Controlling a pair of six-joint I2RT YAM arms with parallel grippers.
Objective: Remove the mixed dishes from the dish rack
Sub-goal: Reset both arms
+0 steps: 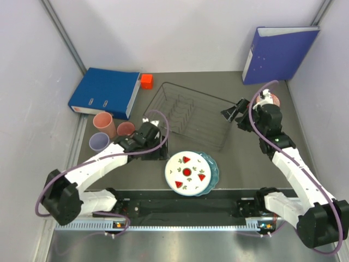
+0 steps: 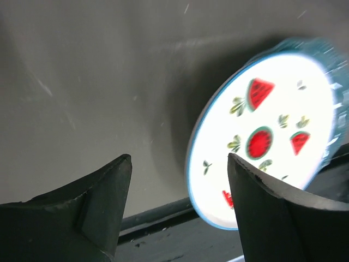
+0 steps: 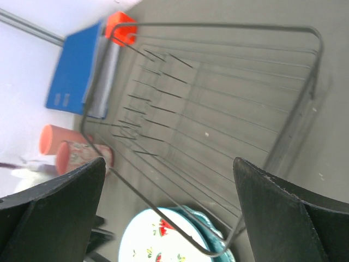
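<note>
Rack (image 1: pixel 191 114) mid-worktop (image 1: pixel 245 158), looks empty. Watermelon plate (image 1: pixel 187 172) stacked on teal plate (image 1: pixel 214 165) just in front of rack; cups (image 1: pixel 103 123) left of rack. Left pincer (image 2: pixel 179 159) open, empty, beside plates. Right pincer (image 3: pixel 169 161) open, empty, at rack's right edge. Unloading seemingly finished.

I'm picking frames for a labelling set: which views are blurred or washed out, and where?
Left wrist: the watermelon plate glares almost pure white and smears at its right edge, with the teal plate under it blurred too. Right wrist: the dish rack reads fairly sharp, evenly lit. Top external: sharp, soft light, only faint shadows.
</note>
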